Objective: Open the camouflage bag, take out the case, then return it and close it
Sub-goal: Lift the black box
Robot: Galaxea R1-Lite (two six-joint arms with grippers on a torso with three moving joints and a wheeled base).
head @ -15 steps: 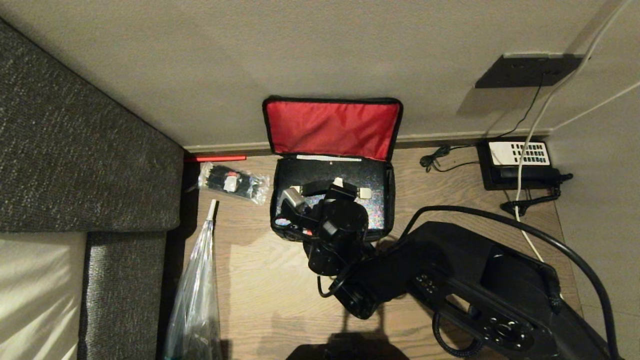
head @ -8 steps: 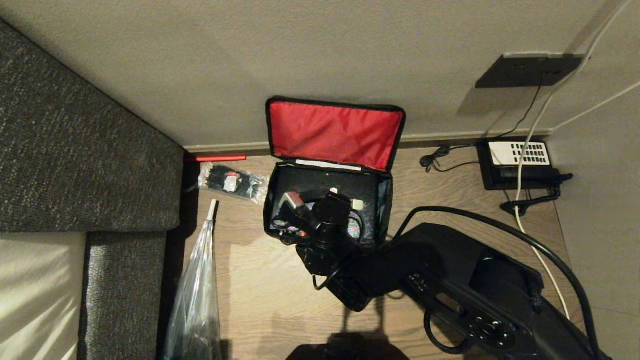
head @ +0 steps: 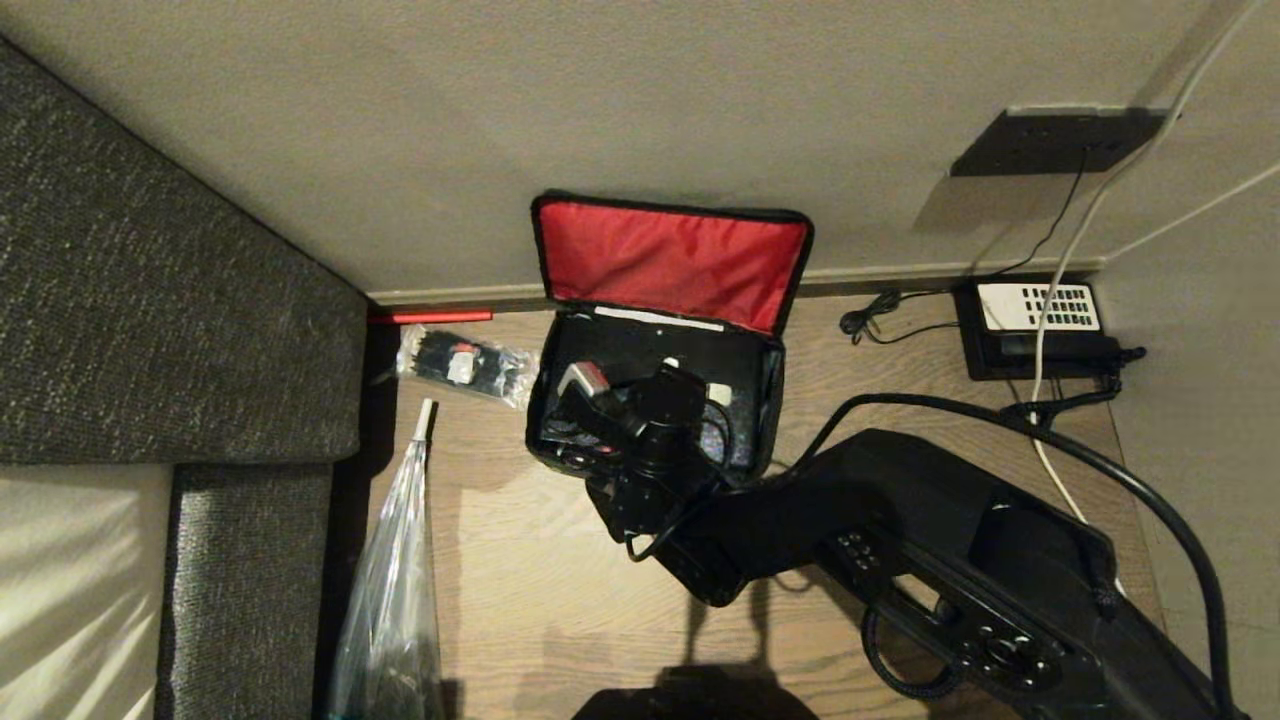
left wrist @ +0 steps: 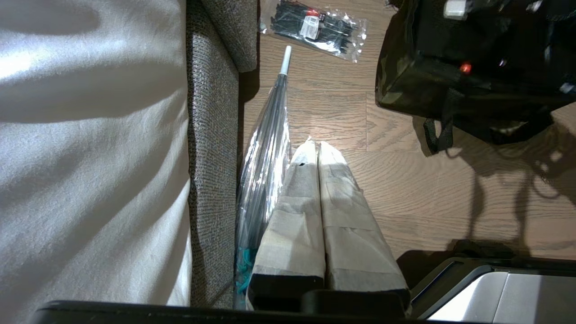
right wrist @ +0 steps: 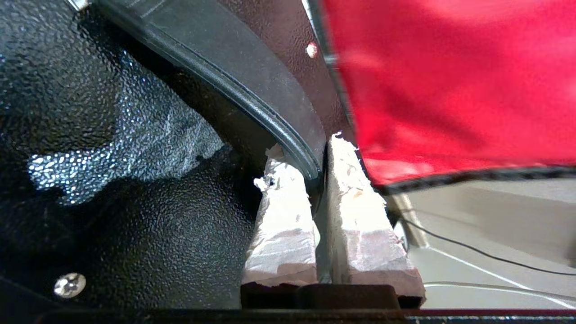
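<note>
The camouflage bag [head: 762, 400] stands open on the wood floor, its red-lined lid [head: 670, 262] leaning back on the wall. The black textured case [head: 620, 350] lies inside it. My right gripper [head: 695, 378] reaches down into the bag. In the right wrist view this gripper [right wrist: 310, 153] is shut on the case's curved black handle [right wrist: 252, 94], with the case's pebbled face [right wrist: 112, 180] beside it. My left gripper [left wrist: 317, 146] hangs parked over the floor, shut and empty, with the bag's dark side [left wrist: 405, 76] off to one side.
A clear packet of black ties [head: 465, 365] lies left of the bag. A plastic-wrapped umbrella [head: 395, 580] lies along the grey sofa [head: 150, 300]. A black telephone [head: 1035, 325] with trailing cables [head: 880, 315] sits at the wall to the right.
The right gripper is still shut on the handle of the case in the bag, as before. The bag and its lid have shifted slightly. The left arm has not moved.
</note>
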